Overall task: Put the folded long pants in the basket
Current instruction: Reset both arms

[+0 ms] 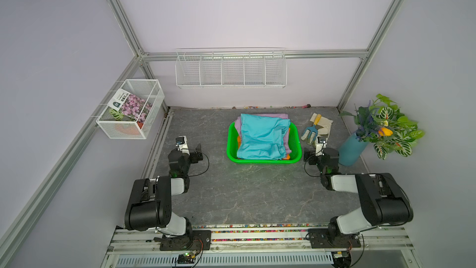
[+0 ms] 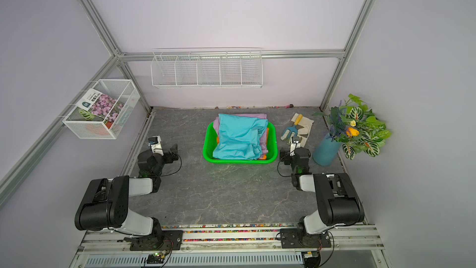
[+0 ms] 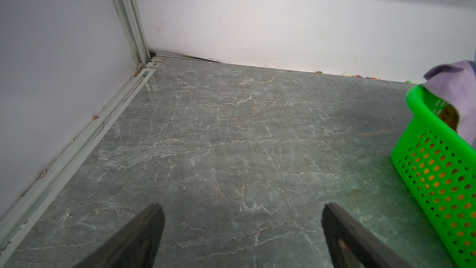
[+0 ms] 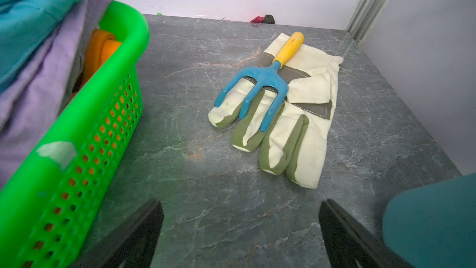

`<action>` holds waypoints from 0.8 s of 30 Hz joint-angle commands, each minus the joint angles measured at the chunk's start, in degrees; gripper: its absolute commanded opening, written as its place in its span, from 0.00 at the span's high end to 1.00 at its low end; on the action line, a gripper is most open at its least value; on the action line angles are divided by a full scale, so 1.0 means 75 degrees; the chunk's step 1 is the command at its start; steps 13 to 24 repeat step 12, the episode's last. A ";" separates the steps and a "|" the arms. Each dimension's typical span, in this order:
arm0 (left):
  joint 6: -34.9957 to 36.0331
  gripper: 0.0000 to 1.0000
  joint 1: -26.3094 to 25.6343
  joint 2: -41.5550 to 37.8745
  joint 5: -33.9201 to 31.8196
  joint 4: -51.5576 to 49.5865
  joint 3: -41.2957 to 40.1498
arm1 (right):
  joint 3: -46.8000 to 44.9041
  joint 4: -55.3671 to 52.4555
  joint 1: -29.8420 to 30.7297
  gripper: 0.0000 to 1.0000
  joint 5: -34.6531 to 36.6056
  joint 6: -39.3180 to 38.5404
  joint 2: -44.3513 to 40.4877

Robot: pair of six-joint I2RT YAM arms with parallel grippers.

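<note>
Left and right jaws wide apart, empty, either side of the basket [image 1: 262,161] of folded pants [image 1: 262,135].

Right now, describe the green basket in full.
The basket is bright green plastic, rectangular with rounded corners, a thick smooth rim and walls pierced by rows of small holes. A pale torn patch marks its rim. It stands upright on the grey table; only the table and its load touch it. It holds stacked folded clothes: orange pants lowest, lilac pants over them, teal pants on top, piled above the rim.
</note>
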 commanded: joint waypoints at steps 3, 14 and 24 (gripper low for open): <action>0.0124 0.00 -0.0014 -0.0024 0.0096 0.0114 0.0048 | 0.0095 0.0118 -0.0032 0.01 0.0102 0.0113 -0.0037; 0.0119 0.00 -0.0014 -0.0024 0.0095 0.0104 0.0041 | 0.0097 0.0122 -0.0031 0.01 0.0126 0.0119 -0.0028; 0.0119 0.00 -0.0014 -0.0024 0.0095 0.0104 0.0041 | 0.0097 0.0122 -0.0031 0.01 0.0126 0.0119 -0.0028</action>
